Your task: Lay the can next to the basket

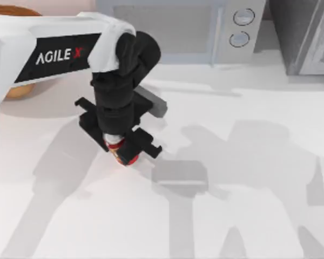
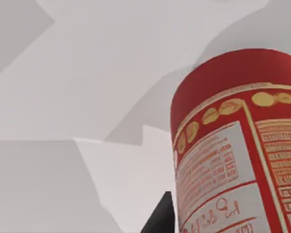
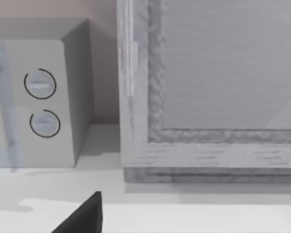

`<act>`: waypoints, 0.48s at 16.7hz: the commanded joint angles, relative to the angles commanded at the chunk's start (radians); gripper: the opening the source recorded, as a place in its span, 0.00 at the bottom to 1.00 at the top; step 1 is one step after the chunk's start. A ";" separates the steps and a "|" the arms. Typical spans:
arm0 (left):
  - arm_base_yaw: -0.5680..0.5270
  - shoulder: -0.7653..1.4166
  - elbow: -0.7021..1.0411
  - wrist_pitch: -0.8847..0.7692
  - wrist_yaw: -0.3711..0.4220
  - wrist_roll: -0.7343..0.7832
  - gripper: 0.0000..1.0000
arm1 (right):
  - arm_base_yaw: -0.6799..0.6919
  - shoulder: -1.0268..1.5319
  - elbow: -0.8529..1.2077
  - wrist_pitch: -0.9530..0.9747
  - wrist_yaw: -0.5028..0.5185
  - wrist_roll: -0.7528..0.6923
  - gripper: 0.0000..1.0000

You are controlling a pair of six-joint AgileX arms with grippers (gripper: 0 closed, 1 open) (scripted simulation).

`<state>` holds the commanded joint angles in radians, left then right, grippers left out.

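**Red can held over the white surface**

The can [image 1: 122, 151] is red with gold ovals and white printed panels. The left pincer [image 1: 124, 147] is closed on it, left of centre. The basket [image 1: 13, 90] sits far left, partly behind the arm. A microwave [image 1: 205, 27] stands behind.

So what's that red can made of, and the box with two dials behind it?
The can, held in the left gripper, looks like smooth printed metal: glossy red wrap with gold and white label panels. The microwave appears to be matt grey painted metal or plastic, judging by its flat panels and round dials.
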<state>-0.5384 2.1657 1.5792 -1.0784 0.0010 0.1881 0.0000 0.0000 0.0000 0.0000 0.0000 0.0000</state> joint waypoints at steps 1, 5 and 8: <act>0.008 -0.006 -0.041 0.002 0.000 -0.043 0.00 | 0.000 0.000 0.000 0.000 0.000 0.000 1.00; 0.146 -0.058 -0.184 0.010 -0.005 -0.209 0.00 | 0.000 0.000 0.000 0.000 0.000 0.000 1.00; 0.302 -0.137 -0.227 0.012 -0.007 -0.262 0.00 | 0.000 0.000 0.000 0.000 0.000 0.000 1.00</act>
<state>-0.2363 2.0287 1.3524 -1.0662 -0.0064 -0.0740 0.0000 0.0000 0.0000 0.0000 0.0000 0.0000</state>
